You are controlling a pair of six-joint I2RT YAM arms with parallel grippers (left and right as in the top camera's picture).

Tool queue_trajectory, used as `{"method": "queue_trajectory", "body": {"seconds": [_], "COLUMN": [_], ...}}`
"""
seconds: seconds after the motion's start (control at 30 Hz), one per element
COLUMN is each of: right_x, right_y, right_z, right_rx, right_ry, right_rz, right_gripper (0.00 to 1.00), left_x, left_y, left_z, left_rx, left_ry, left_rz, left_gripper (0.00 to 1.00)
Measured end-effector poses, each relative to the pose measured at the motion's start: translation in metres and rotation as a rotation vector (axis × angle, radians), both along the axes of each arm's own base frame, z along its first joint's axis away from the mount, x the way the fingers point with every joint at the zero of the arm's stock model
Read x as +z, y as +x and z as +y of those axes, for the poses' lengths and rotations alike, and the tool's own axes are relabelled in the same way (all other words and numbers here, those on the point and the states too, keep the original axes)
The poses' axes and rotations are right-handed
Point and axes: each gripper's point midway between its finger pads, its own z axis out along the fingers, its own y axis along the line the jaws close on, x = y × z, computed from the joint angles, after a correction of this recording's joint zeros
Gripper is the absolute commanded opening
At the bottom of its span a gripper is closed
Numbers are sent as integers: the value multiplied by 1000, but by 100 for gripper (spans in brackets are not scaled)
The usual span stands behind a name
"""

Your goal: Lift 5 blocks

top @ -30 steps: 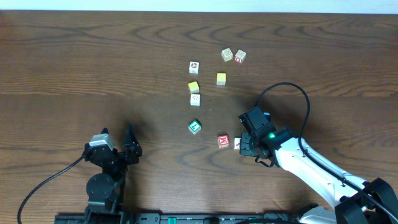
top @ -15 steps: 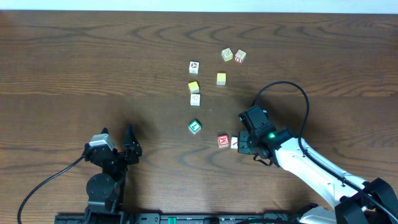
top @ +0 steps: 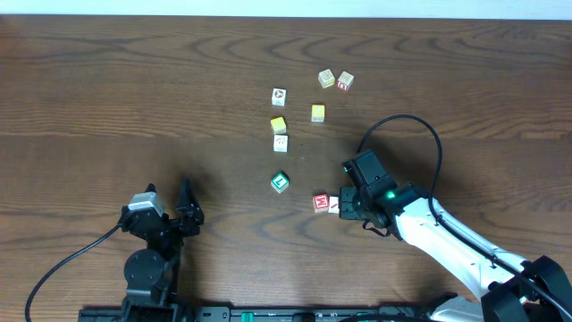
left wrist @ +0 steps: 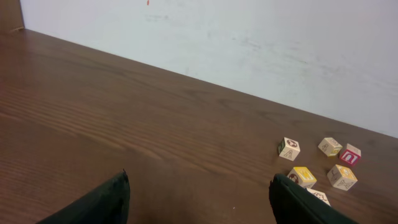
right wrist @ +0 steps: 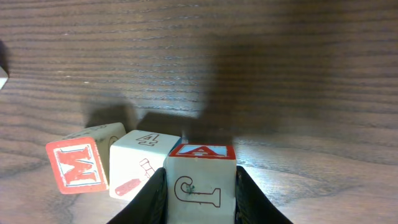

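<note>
The right claw (right wrist: 201, 173) is pinching a pale block (right wrist: 200, 186) between its two fingers (right wrist: 155, 196), right of the middle of the table (top: 107, 80) and toward its near edge. The held block shows a red-framed A on its upper face and a red hooked mark on the face toward the wrist camera. Its left side touches a whitish block (right wrist: 142, 163) printed with a 4 and a red bottle shape. Against that one's far side leans the red-faced M block (top: 321, 203), slightly tilted. From overhead the claw hides most of the held block. The green-faced block (top: 281, 182) lies near the red one, a little closer to the table's middle and apart from it. Toward the far edge, two yellow-faced cubes (top: 318, 113) lie among several more pale blocks; one whitish block (top: 281, 142) lies just beside the nearer yellow cube. The left claw (top: 168, 191) is spread wide and holds nothing, well above bare wood by the near edge, left of the middle and well apart from every block.
</note>
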Motion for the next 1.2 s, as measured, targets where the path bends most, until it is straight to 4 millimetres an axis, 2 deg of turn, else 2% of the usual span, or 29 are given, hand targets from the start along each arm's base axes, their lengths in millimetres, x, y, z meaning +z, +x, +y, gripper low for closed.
{"method": "queue_trajectory", "body": {"seconds": [0.2, 0.5, 0.9, 1.1, 1.2], "right_x": [0, 4, 3, 2, -5], "right_y": [-2, -9, -5, -4, -6], "right_z": [5, 32, 20, 19, 17], "right_rx": [17, 112, 91, 77, 70], "right_ry": [14, 27, -46, -48, -58], "right_rz": [3, -38, -66, -69, -59], "right_gripper": [19, 22, 28, 27, 26], "left_x": [0, 0, 0, 0, 0], "left_y": [0, 0, 0, 0, 0], "left_z": [0, 0, 0, 0, 0], "left_rx": [0, 0, 0, 0, 0], "left_ry": [0, 0, 0, 0, 0], "left_rz": [0, 0, 0, 0, 0], "left_gripper": [72, 72, 72, 72, 72]}}
